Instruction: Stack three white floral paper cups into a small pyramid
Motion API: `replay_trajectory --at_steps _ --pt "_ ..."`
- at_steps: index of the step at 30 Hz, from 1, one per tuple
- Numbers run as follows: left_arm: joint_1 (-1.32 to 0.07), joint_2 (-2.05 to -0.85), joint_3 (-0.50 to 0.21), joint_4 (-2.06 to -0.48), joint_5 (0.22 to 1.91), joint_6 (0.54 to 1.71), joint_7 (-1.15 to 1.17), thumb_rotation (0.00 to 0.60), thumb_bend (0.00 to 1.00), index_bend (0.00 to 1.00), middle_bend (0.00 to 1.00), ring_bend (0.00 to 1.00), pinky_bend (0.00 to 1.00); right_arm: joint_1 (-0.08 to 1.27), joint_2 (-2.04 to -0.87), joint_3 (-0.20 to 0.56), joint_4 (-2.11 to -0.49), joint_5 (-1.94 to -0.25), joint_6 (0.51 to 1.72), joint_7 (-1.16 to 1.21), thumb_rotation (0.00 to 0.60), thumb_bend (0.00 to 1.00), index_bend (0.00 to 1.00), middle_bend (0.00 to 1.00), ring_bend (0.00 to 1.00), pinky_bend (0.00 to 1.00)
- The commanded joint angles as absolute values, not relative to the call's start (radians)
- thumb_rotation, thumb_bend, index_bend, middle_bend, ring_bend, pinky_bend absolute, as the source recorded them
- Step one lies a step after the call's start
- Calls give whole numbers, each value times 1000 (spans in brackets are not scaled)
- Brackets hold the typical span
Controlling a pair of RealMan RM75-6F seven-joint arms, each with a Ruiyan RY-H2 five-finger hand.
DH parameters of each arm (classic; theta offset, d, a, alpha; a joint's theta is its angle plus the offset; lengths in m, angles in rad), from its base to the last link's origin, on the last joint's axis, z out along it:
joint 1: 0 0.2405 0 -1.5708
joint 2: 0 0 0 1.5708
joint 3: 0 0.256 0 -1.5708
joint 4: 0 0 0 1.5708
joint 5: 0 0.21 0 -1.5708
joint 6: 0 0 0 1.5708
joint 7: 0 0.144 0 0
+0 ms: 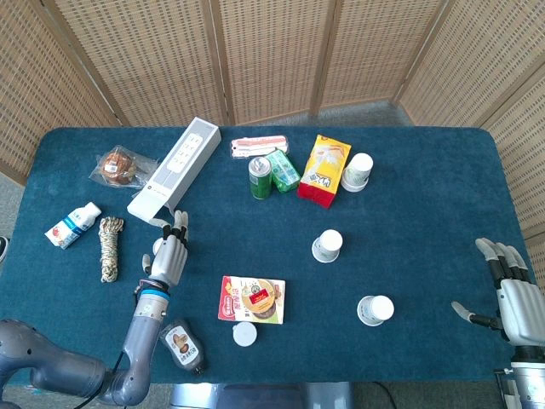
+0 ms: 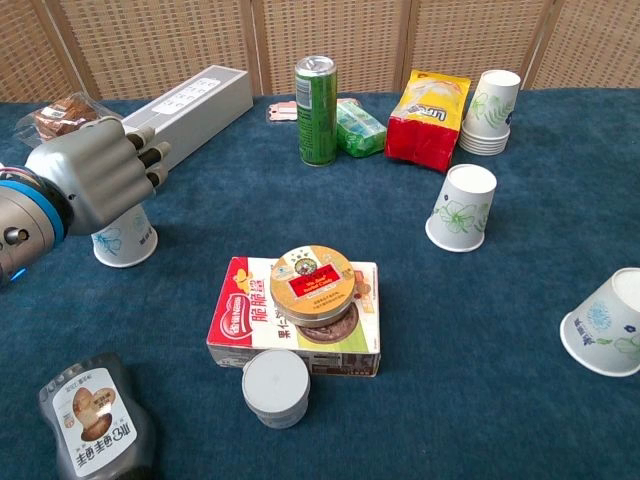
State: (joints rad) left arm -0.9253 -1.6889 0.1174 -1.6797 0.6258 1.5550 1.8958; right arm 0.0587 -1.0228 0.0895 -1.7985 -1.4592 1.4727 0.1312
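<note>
Hovering open, left hand over cup.

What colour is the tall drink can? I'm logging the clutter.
Green, with a silver top: the drink can shows best in the chest view.

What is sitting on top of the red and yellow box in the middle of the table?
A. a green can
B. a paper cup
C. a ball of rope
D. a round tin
D. A round tin with a yellow and red label lies flat on top of the box, while the green can stands far behind it near the back of the table.
</note>
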Motion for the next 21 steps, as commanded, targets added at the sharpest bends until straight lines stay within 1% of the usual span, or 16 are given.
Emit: replay_trajectory --at_steps 1,5,13,17,21 --pt "-913 -1666 110 -1707 649 1553 1850 600 337 5 0 0 290 58 -1023 89 -1799 -1459 1473 132 600 115 0 0 0 0" --pt "-888 -1601 88 -1769 654 1528 1743 600 337 0 0 0 280 57 -1021 89 -1801 -1461 1475 136 600 115 0 0 0 0" --pt "-836 -1411 79 -1856 679 1384 1454 600 335 0 0 0 258 58 -1026 86 -1805 -1465 1475 119 600 115 0 0 0 0" --pt "-814 -1353 79 -1847 724 1271 1276 600 334 0 0 0 258 59 -1030 84 -1806 -1467 1475 106 600 114 0 0 0 0" --pt "-795 -1336 85 -1803 815 1178 1113 600 330 0 0 0 262 59 -1033 83 -1806 -1467 1475 99 600 116 0 0 0 0"
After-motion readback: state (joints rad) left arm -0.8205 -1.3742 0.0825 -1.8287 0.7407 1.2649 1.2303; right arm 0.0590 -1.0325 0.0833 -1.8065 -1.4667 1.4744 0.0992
